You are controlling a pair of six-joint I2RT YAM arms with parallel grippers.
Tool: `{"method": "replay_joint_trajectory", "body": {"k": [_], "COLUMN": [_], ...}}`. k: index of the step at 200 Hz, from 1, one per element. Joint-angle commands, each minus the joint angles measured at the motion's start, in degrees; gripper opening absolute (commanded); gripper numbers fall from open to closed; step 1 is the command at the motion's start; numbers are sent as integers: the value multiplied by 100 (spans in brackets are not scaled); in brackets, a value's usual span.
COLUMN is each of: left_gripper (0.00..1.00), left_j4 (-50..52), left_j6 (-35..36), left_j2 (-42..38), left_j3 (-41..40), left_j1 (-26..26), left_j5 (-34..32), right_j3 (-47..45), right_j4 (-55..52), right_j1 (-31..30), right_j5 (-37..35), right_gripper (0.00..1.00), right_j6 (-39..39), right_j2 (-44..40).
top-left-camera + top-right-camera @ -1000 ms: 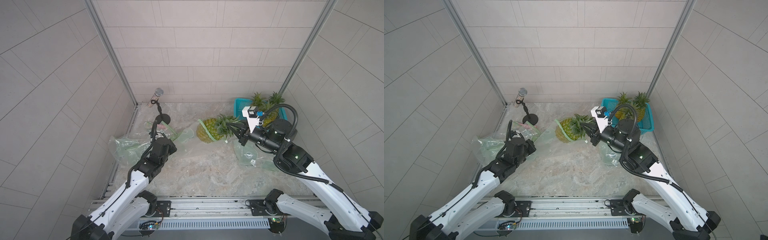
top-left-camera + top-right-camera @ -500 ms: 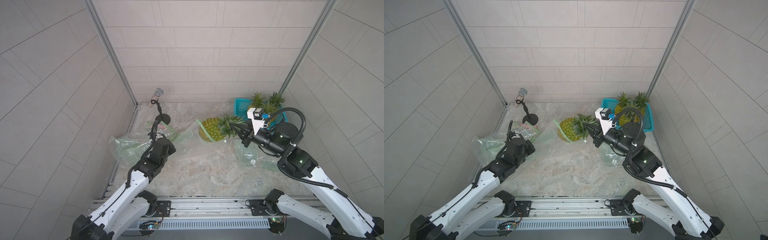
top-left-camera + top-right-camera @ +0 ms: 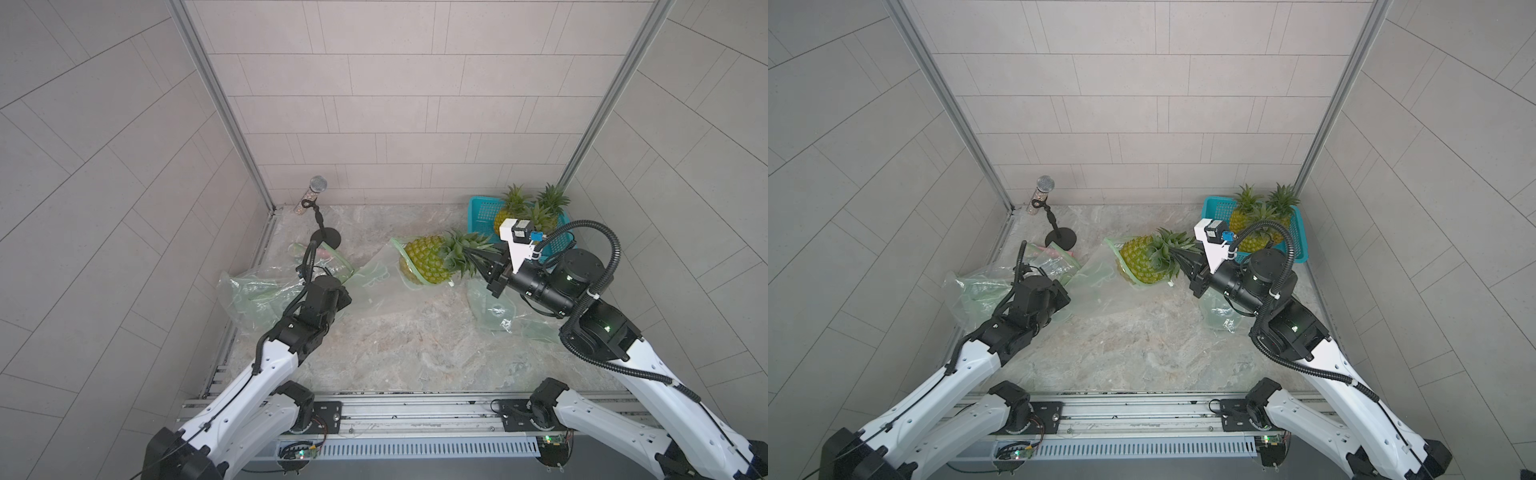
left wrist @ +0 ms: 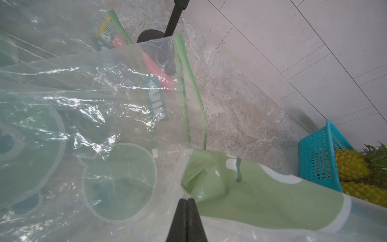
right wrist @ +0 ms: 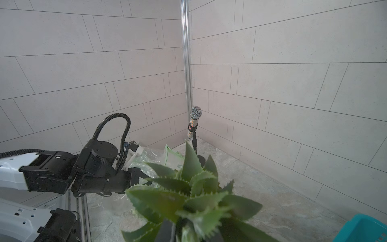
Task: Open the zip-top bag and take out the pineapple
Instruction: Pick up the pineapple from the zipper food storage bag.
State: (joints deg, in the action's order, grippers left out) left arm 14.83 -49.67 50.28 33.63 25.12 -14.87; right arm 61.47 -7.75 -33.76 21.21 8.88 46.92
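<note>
Nearest the rail, my two white-and-black arms reach forward over the marbled stone-look tabletop (image 3: 395,340). My left arm runs low with its elbow bent and its wrist aimed inward toward the middle. My left gripper (image 4: 187,200) has its black fingers pressed fully together, pinching a fold of the clear plastic zip-top bag (image 4: 261,199) with the green print. My right arm climbs from its base, folds at the elbow and turns its forearm inward, nearly level, so that my right gripper (image 3: 478,258) points toward my left arm. Its jaws are nearly closed, clamped on the spiky green crown of the one yellow-green pineapple (image 3: 424,261) outside the basket. That fruit lies sideways between my two grippers, crown toward my right one. Its body is mostly out of the bag, whose green zip rim curves round its butt end, and the plastic sheet stretches back to my left gripper. Whether the fruit clears the tabletop I cannot tell. Under my right forearm lies one crumpled clear bag (image 3: 494,311). Beside my left wrist sits a heap of crumpled clear bags (image 3: 249,291), their number unclear, with a pink item (image 4: 159,73) inside one. Farther back, in the far right corner, one turquoise plastic mesh basket (image 3: 482,214) holds three more pineapples (image 3: 502,219), counted by their crowns. In the far left corner stands one silver-headed microphone (image 3: 318,185) on a black round-footed stand (image 3: 326,237).
</note>
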Motion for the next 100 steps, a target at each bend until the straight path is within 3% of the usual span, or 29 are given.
{"method": "replay_joint_trajectory", "body": {"k": [1, 100], "left_gripper": [0, 0], "left_j4": [40, -2], "left_j6": [-5, 295], "left_j2": [132, 1264], "left_j3": [135, 878], "left_j1": [-69, -410], "left_j5": [-328, -238], "right_j3": [198, 262], "right_j4": [1085, 784], "right_j1": [-3, 16], "right_j5": [0, 29], "right_gripper": [0, 0], "right_j6": [-117, -403], "right_j2": [-315, -479]}}
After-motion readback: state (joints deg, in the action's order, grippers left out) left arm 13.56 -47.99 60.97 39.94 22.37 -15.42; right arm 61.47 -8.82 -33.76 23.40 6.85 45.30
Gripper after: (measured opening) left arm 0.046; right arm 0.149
